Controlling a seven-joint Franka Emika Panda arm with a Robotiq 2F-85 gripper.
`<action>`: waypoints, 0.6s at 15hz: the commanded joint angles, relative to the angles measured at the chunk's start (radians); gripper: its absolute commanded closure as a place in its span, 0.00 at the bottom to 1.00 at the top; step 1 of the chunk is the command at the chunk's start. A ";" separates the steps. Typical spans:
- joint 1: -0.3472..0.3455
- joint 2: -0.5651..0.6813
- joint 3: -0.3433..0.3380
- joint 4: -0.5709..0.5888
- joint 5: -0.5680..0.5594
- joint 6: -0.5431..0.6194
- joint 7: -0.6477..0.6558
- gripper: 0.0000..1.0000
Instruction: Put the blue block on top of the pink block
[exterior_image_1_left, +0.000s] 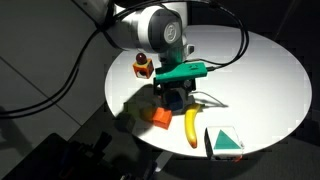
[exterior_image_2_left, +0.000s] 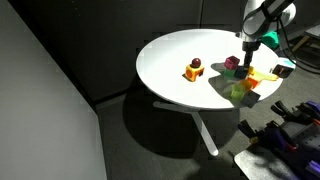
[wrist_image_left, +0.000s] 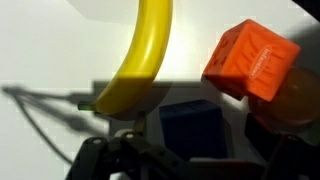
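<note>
In the wrist view the blue block (wrist_image_left: 190, 128) is a small dark blue cube lying in shadow on the white table, between my jaws. My gripper (wrist_image_left: 190, 152) is low over it and open, with a gap between each finger and the block. In both exterior views the gripper (exterior_image_1_left: 178, 96) (exterior_image_2_left: 247, 60) hangs just above the table and in the first the blue block shows beneath it. The pink block (exterior_image_2_left: 231, 63) is a small magenta cube right beside the gripper. It barely shows at the bottom of the wrist view.
A banana (wrist_image_left: 145, 50) (exterior_image_1_left: 192, 125) and an orange block (wrist_image_left: 250, 60) (exterior_image_1_left: 160, 118) lie close to the blue block. A red-and-yellow toy (exterior_image_1_left: 143, 67) (exterior_image_2_left: 194, 68) stands farther off. A teal-and-white triangle piece (exterior_image_1_left: 225, 142) sits near the round table's edge (exterior_image_1_left: 270, 120).
</note>
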 joint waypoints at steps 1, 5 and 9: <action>-0.004 0.022 0.006 0.028 -0.031 0.003 0.012 0.00; -0.005 0.033 0.007 0.037 -0.030 -0.001 0.015 0.33; -0.007 0.026 0.006 0.037 -0.028 -0.006 0.017 0.65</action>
